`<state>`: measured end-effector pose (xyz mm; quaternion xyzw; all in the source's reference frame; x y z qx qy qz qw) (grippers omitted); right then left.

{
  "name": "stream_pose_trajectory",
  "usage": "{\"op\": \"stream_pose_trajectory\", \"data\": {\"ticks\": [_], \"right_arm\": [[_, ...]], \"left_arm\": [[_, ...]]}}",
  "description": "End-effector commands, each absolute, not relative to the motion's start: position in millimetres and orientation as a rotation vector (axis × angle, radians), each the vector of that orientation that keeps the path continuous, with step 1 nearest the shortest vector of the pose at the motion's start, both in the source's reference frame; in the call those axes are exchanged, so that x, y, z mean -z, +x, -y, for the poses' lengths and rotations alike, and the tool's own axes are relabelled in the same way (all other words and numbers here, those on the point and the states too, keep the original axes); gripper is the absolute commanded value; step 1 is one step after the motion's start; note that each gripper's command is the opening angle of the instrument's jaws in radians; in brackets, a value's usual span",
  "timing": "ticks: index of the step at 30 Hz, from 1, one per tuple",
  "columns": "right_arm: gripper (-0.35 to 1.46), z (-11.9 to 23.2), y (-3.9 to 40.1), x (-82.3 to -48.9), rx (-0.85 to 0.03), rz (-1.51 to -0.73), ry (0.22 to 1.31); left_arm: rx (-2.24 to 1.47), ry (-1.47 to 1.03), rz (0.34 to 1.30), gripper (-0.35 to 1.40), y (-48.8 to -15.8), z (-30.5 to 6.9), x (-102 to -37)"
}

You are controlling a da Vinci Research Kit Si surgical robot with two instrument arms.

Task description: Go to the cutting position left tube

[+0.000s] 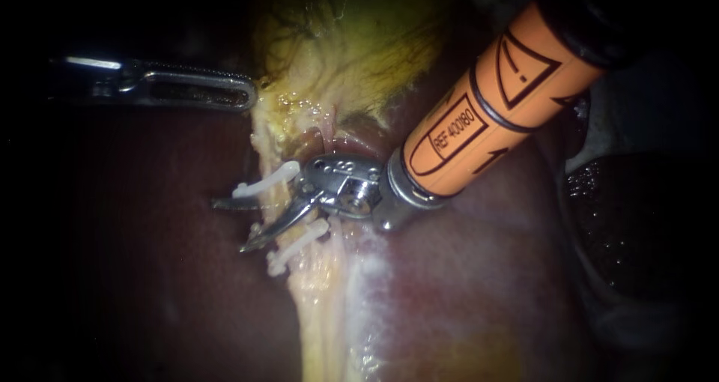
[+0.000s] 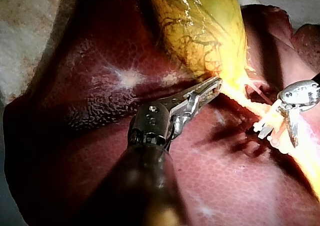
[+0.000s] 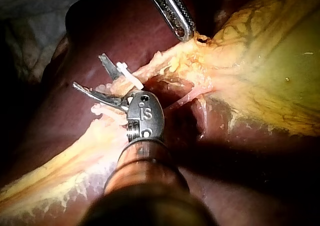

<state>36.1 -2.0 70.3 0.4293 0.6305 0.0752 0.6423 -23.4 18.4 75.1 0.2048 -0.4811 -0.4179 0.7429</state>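
While the steel left instrument (image 1: 243,94) pinches the yellow gallbladder (image 1: 352,45), white clips (image 1: 266,181) crowd the pale tube (image 1: 314,270). The orange-shafted right instrument's (image 1: 228,225) blades straddle it, spread.

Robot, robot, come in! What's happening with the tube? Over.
Left instrument: jaws shut on gallbladder edge. Right instrument: jaws open, astride the clipped tube, between white clips. Nothing blocking.

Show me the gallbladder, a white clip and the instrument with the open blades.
gallbladder (image 1: 352,45), endoscope view: on its yellow-green body.
clip (image 1: 266,181), endoscope view: middle of the upper white clip.
right instrument (image 1: 227,225), endoscope view: midway between its open blades' tips.
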Motion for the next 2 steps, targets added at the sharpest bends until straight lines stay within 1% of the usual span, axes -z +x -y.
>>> {"op": "stream_pose_trajectory", "data": {"ticks": [1,2], "right_arm": [[0.83,2.0,36.1,-70.3,-0.171,-1.437,0.978],[0.83,2.1,36.1,-70.3,-0.171,-1.437,0.978]], "left_arm": [[0.916,0.449,1.054,-0.35,-23.4,-18.4,-75.1],[0.916,0.449,1.054,-0.35,-23.4,-18.4,-75.1]]}}
